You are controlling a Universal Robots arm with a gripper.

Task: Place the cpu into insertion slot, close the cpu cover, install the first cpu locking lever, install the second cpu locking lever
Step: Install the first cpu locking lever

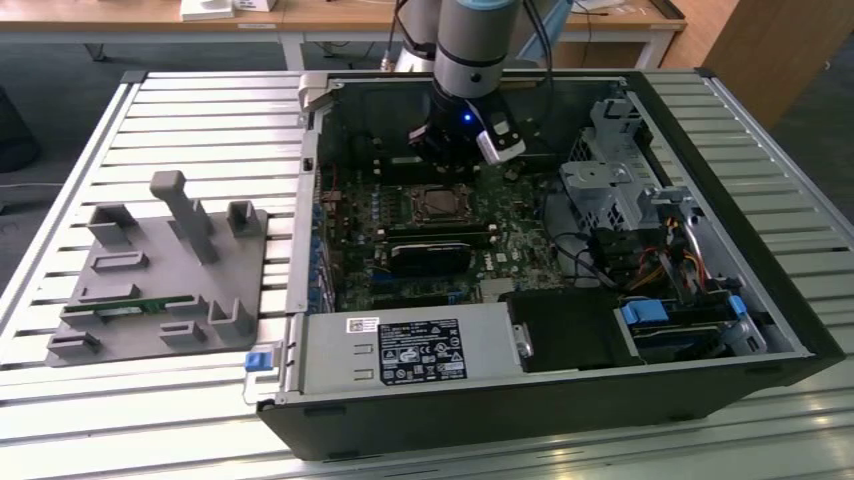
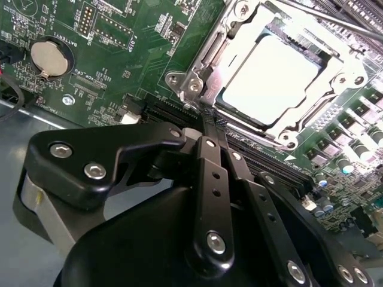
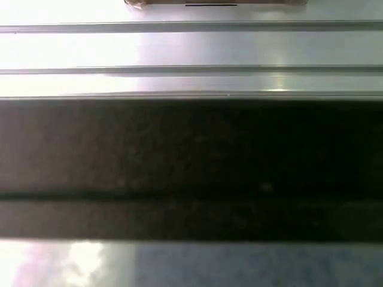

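Open computer case lies on its side on a slatted aluminium table, motherboard facing up. In the exterior view the arm reaches down into the case, with the gripper hanging just above the board, near the socket's far edge and not touching it. In the second wrist view the gripper shows its two black fingers drawn together to a narrow point, nothing between them; the tip sits just off the socket's corner, over a long black slot. The cpu is seated in the insertion slot, its pale metal top showing flat and level. The cpu cover lies down over it, its silver frame ringing the chip through the central window. A thin metal locking lever runs along one side of the socket; whether it is latched I cannot tell. A coin cell battery sits on the board well apart from the socket. On the exterior view's left, a grey fixture block with upright posts stands on the table beside the case.
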